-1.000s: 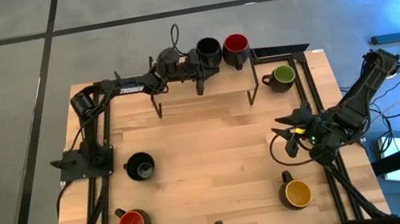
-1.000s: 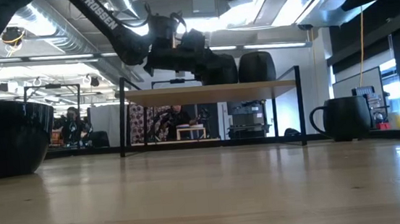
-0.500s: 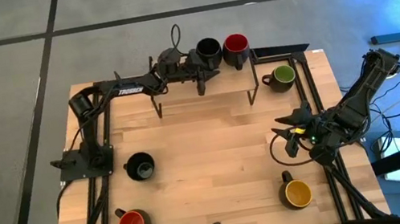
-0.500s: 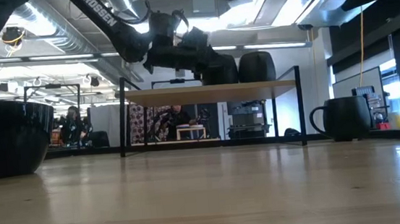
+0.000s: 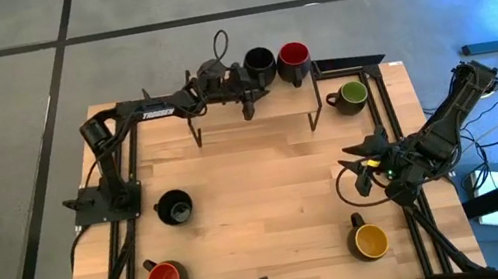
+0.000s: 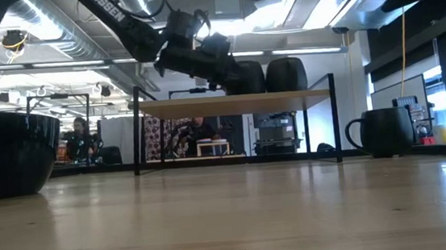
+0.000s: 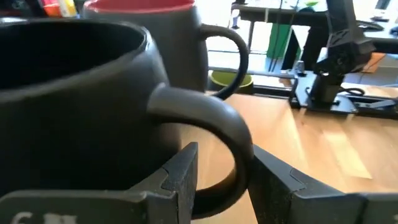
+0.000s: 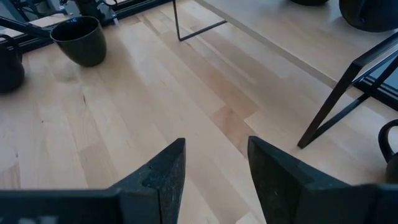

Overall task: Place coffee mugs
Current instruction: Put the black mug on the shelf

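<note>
A black-lined mug (image 5: 259,59) (image 6: 245,78) and a red-lined mug (image 5: 293,54) stand on their bases side by side on the raised wooden shelf (image 5: 278,100) at the far edge. My left gripper (image 5: 249,72) (image 7: 225,168) is at the black mug's handle (image 7: 239,140), open, one finger on either side of it. A green mug (image 5: 353,94), a second black mug (image 5: 175,209), a second red mug (image 5: 165,278) and a yellow mug (image 5: 370,240) stand on the table. My right gripper (image 5: 355,164) (image 8: 216,162) hovers open by the right edge. My left gripper comes level from the table's left with the handle's outer curve (image 7: 244,165) between its fingers. Wood shows between the handle and one finger (image 7: 183,177). Whether the other finger (image 7: 273,186) touches the handle, I cannot tell. The mug stands upright on the shelf.
The shelf stands on thin black legs (image 8: 329,112) with open space beneath it (image 6: 240,131). Black frame rails (image 5: 132,230) run along both sides of the table. The middle of the tabletop (image 5: 269,197) is bare wood.
My left gripper has turned a little, staying almost in place. The black mug has stayed where it was on the shelf.
</note>
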Available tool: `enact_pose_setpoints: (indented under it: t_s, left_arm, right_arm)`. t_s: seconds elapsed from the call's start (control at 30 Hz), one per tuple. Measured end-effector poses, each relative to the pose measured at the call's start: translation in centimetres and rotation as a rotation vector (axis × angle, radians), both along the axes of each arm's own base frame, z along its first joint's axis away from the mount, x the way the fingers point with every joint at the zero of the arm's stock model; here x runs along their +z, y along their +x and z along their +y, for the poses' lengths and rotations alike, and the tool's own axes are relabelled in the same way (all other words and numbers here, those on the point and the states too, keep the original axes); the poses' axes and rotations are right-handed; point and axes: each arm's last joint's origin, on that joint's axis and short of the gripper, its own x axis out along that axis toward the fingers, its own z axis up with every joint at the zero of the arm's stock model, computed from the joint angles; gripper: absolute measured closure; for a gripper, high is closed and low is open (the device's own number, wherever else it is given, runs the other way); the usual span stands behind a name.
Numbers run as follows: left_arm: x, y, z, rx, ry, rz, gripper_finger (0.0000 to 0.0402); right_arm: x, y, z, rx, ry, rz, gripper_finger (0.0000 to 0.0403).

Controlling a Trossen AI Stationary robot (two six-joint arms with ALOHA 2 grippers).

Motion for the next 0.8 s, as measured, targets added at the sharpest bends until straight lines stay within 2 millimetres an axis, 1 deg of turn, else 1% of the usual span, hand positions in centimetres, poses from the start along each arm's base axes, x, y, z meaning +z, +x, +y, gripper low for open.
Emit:
enact_pose_setpoints:
  t_s: [0.07,0.23,0.53,0.73,0.8]
  left_arm:
    - [0.2,-0.2,0.0,0.017,-0.005,0.015,0.0281]
    - [1.7,-0.9,-0.4,0.04,0.036,0.031,0.0281]
    - [2.5,-2.0,-1.0,0.108,0.037,0.134,0.0281]
    - [3.3,-2.8,-1.4,0.148,0.035,0.17,0.0281]
    - [3.3,-2.9,-1.4,0.163,0.033,0.186,0.0281]
  right_arm:
    - [0.0,0.0,0.0,0.001,0.001,0.001,0.024]
    - [0.0,0.0,0.0,0.006,0.009,0.007,0.024]
    - [-0.1,0.0,0.1,0.012,0.018,0.016,0.024]
    - [-0.1,0.0,0.1,0.012,0.018,0.016,0.024]
    - [-0.1,0.0,0.1,0.012,0.019,0.016,0.024]
